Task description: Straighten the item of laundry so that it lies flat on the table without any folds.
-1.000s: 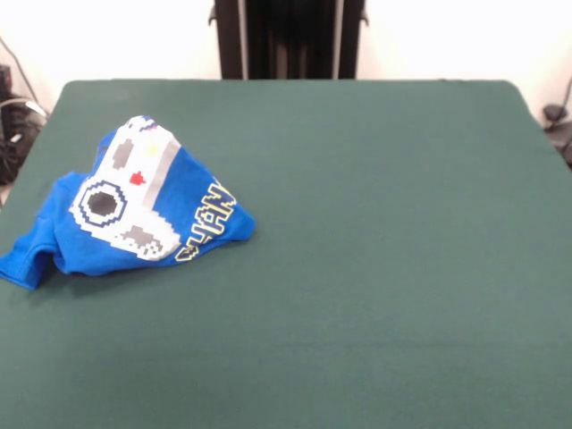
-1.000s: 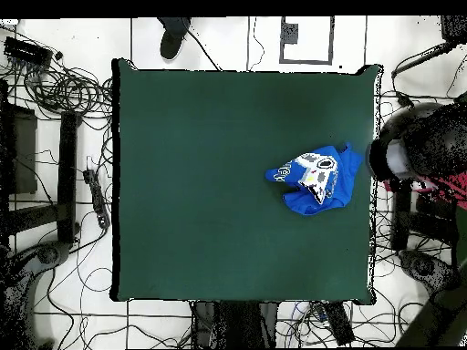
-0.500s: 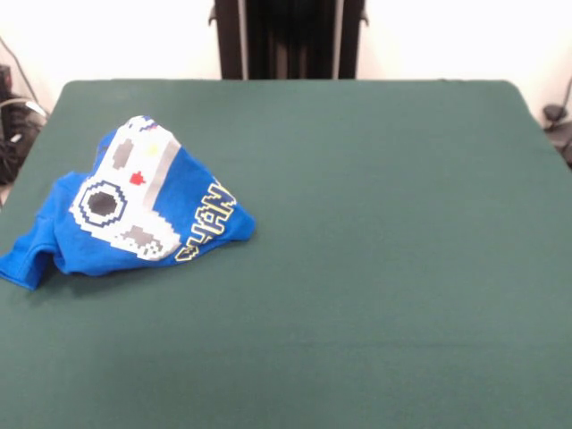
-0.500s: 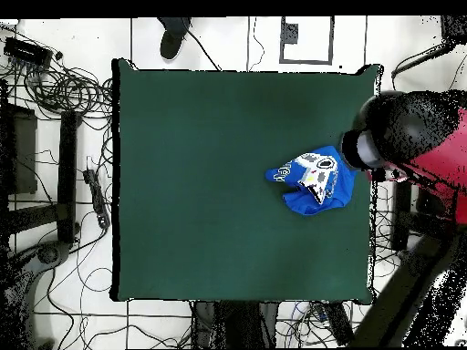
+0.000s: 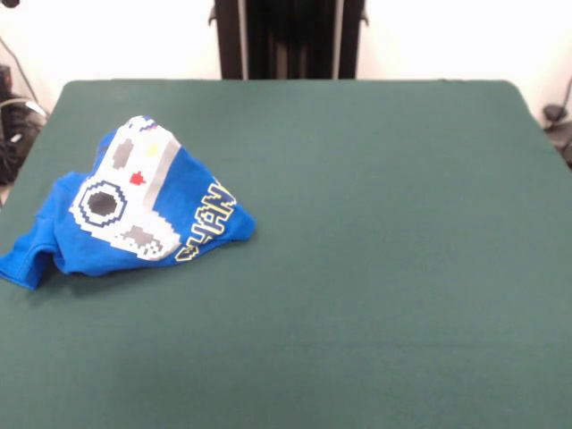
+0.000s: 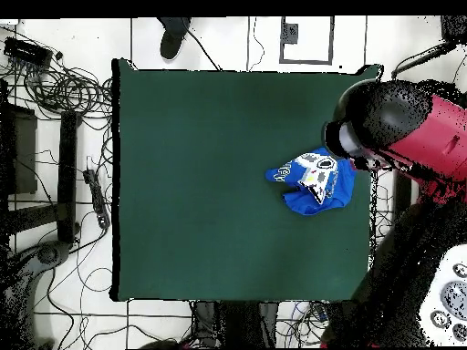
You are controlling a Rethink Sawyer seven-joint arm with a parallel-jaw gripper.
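A crumpled blue T-shirt lies bunched near one edge of the green tabletop. The robot's red-and-black arm looms just beside it; whether its hand is released or clenched cannot be told.

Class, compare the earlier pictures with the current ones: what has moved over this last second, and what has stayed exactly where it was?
In the overhead view the robot arm has swung in from beside the table's right edge toward the blue T-shirt, and its black end now overlaps that edge just above the shirt. Nothing has been taken hold of. The T-shirt lies crumpled in the same spot and shape on the green table.
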